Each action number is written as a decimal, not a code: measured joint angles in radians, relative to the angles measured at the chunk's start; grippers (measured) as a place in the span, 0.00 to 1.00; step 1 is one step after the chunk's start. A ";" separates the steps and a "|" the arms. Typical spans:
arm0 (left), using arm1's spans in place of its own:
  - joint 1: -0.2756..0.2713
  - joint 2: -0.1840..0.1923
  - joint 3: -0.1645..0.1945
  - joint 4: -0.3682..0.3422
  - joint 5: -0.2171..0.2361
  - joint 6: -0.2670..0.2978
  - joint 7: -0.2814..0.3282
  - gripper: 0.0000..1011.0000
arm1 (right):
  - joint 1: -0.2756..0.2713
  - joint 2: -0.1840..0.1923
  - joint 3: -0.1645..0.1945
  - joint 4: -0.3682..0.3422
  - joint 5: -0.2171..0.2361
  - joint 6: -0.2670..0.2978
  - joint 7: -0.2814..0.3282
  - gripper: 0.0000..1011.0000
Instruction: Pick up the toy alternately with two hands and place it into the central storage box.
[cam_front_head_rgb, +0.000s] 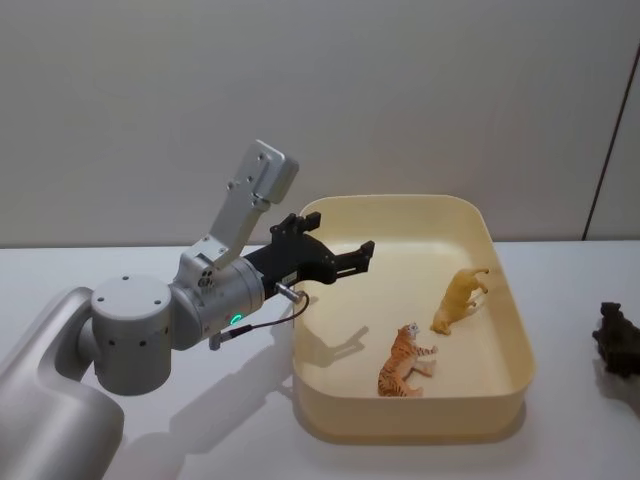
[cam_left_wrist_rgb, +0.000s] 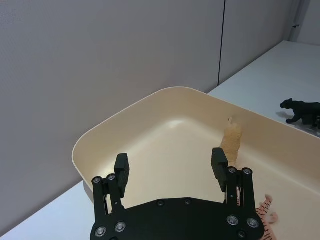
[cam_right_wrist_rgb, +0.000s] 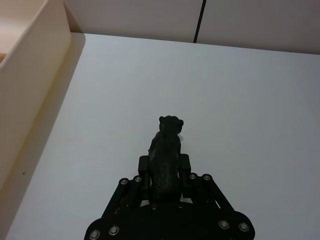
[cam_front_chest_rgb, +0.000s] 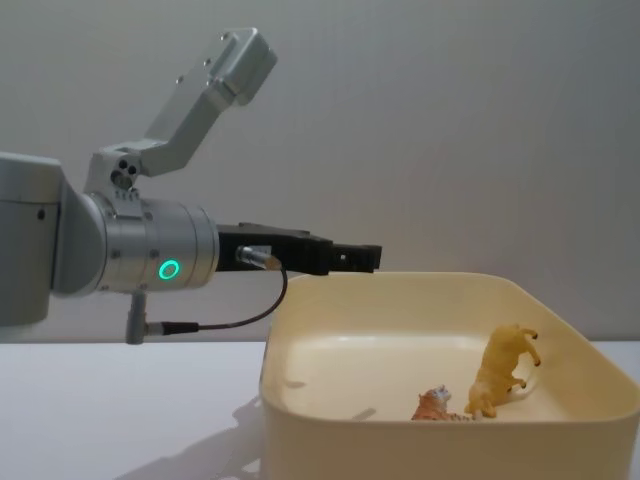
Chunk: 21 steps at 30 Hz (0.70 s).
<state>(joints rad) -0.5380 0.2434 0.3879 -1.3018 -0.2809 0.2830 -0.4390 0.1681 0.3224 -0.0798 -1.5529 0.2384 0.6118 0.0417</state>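
Observation:
The cream-yellow storage box (cam_front_head_rgb: 400, 203) sits mid-table. Inside it an orange striped tiger (cam_front_head_rgb: 402, 362) lies on its side, with a yellow animal figure (cam_front_head_rgb: 460, 298) beside it. My left gripper (cam_front_head_rgb: 352, 262) hovers above the box's left rim, open and empty; in its wrist view its fingers (cam_left_wrist_rgb: 121, 169) frame the box floor and the yellow figure (cam_left_wrist_rgb: 231, 142). A black panther toy (cam_right_wrist_rgb: 167, 140) is on the white table right of the box, also seen at the head view's right edge (cam_front_head_rgb: 618, 338). My right gripper (cam_right_wrist_rgb: 164, 167) is shut on its body.
The white table (cam_front_head_rgb: 150, 440) spreads around the box, with a plain grey wall behind. The box's outer right wall (cam_right_wrist_rgb: 30, 75) stands near the panther, with bare tabletop between them. The left arm's elbow link (cam_front_head_rgb: 250, 195) rises above the table.

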 joint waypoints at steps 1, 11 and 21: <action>0.000 0.000 0.000 0.000 0.000 0.000 0.000 0.99 | 0.000 0.000 0.000 -0.001 0.000 -0.002 0.001 0.31; 0.000 0.000 0.000 0.000 0.000 0.000 0.000 0.99 | -0.001 0.002 0.000 -0.026 -0.011 -0.037 0.030 0.31; 0.000 0.000 0.000 0.000 0.000 0.000 0.000 0.99 | 0.043 -0.007 -0.014 -0.057 -0.027 -0.077 0.105 0.31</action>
<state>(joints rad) -0.5380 0.2433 0.3879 -1.3018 -0.2809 0.2830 -0.4390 0.2116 0.3150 -0.0935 -1.6101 0.2118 0.5352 0.1463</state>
